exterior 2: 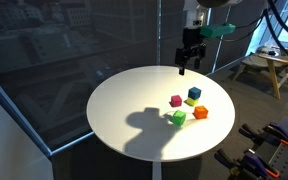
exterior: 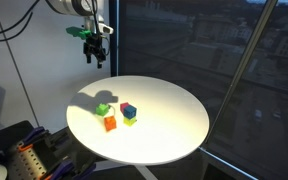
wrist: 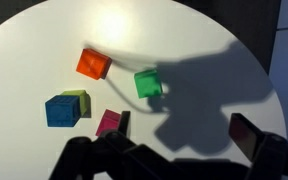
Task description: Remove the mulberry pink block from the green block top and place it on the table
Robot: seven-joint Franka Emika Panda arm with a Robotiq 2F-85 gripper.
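Note:
The mulberry pink block (exterior 2: 176, 100) lies on the white table (exterior 2: 124, 100), apart from the green block (exterior 2: 179, 117). In the wrist view the pink block (wrist: 111, 122) sits at the lower left of the green block (wrist: 148, 84), with a gap between them. The green block also shows in an exterior view (exterior: 103, 108). My gripper (exterior 2: 187, 62) hangs high above the table, open and empty. It also shows in an exterior view (exterior: 96, 55), and its fingers frame the bottom of the wrist view (wrist: 184, 140).
An orange cube (wrist: 93, 64) lies near the green block. A dark blue cube (wrist: 60, 110) touches a lime-green block (wrist: 77, 100). The gripper's shadow falls across the table (wrist: 184, 40). Windows and a light grey wall surround the table.

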